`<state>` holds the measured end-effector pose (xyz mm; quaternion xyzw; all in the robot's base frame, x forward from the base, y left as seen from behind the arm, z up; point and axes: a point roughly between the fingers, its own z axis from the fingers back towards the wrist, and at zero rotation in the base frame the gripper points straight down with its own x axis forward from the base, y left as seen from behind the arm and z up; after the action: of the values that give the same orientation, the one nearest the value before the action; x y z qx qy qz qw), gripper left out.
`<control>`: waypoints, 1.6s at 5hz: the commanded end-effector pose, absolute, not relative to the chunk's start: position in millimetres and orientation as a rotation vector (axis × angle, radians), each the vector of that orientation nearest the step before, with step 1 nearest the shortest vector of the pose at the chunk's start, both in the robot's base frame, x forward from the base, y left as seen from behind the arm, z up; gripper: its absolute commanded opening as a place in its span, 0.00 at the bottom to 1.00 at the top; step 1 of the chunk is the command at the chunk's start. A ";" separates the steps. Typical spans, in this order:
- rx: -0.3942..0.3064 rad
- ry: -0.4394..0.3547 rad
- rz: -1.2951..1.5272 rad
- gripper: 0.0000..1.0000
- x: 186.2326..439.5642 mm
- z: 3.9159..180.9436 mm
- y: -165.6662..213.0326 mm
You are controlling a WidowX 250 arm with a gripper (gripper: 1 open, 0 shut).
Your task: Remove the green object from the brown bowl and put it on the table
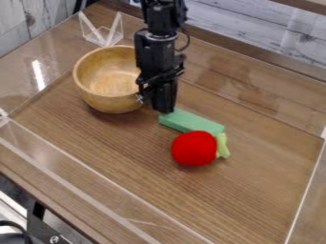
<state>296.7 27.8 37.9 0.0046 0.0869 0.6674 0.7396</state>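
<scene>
Brown bowl: far left of my view, the bowl [109, 103] sits upright on the table [95, 157]. I see no green in the part of it that shows; the arm hides some of its right side.
Gripper: just right of the bowl's rim, the gripper [155, 105] points down, fingers drawn together. I see nothing between them. The arm reaches in from the far side. I can't tell whether the tips touch the tabletop.
Green object: right of the fingertips and a little nearer to me lies the green object [193, 122], flat on the table, outside the bowl. Its far-left end is very close to the tips; contact I can't make out.
Long axis: it runs from upper left to lower right, away from the gripper.
Red toy: right of the gripper and nearer me, the red toy [193, 149] sits beside the block.
Next: I'd keep going straight down beside the block, since a sideways drift could nudge block or bowl.
</scene>
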 end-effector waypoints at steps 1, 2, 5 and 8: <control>0.009 0.158 1.383 1.00 298.2 40.4 20.2; 0.006 0.151 1.435 1.00 304.8 34.9 14.8; -0.025 0.179 1.641 0.00 310.4 30.1 12.3; -0.045 0.194 1.723 1.00 286.1 37.2 40.8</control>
<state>281.7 38.7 22.9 -0.0050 0.1050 0.7573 0.6446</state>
